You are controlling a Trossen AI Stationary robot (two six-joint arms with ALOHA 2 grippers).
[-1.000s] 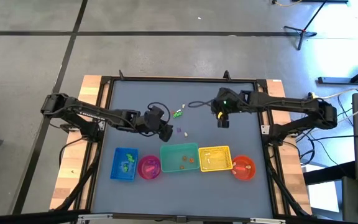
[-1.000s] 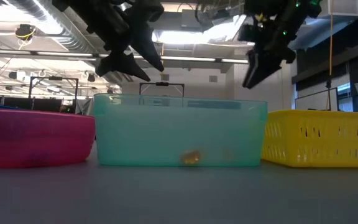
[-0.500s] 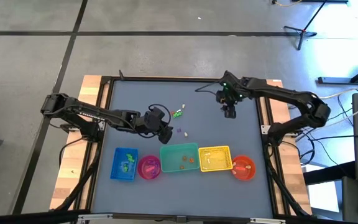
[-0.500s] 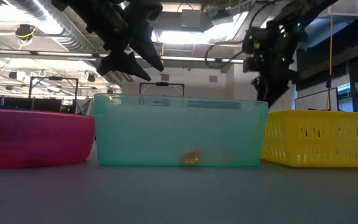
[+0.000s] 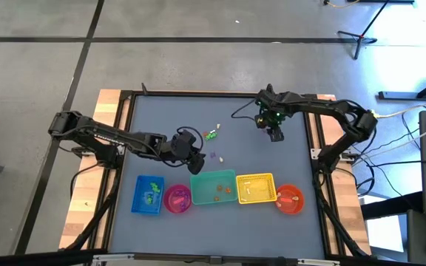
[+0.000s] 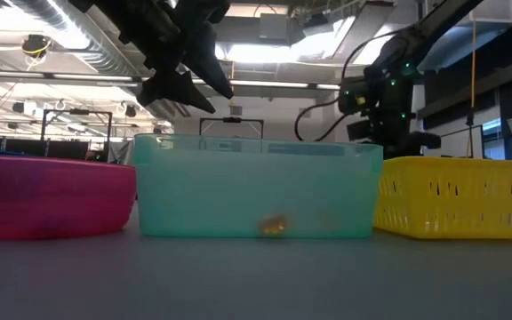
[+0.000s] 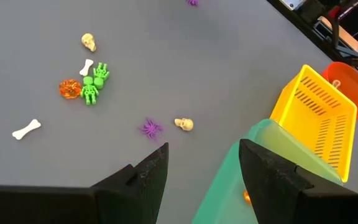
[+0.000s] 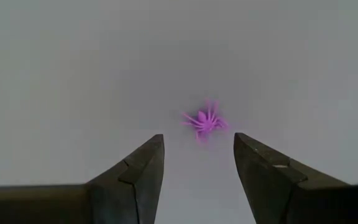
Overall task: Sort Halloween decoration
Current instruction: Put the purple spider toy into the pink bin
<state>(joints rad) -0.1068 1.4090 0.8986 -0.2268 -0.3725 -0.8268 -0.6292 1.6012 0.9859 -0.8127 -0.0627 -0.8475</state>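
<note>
The decorations are tiny trinkets lying on the grey table. The left wrist view shows two skulls [image 7: 88,42] [image 7: 183,124], two white bones [image 7: 27,129], two green skeletons [image 7: 95,81], an orange pumpkin [image 7: 69,88] and a purple spider [image 7: 150,129]. My left gripper [image 5: 195,159] [image 7: 201,165] hangs open above the table, just beyond the teal bin's far left corner, with nothing in it. My right gripper [image 5: 274,134] [image 8: 197,146] is open over the far right part of the table, its fingers pointing down at another purple spider [image 8: 204,119] that lies just ahead of the fingertips.
Along the near edge stands a row of containers: blue [image 5: 149,195], pink [image 5: 177,199], teal [image 5: 214,188], yellow basket [image 5: 255,188] and orange [image 5: 290,198]. Some hold trinkets. A green cluster [image 5: 211,134] lies mid-table. Bare grey table surrounds the right gripper.
My right gripper has moved toward the table's far right and come down lower, its arm swinging outward. The left arm has kept still, and no trinket has visibly moved.
</note>
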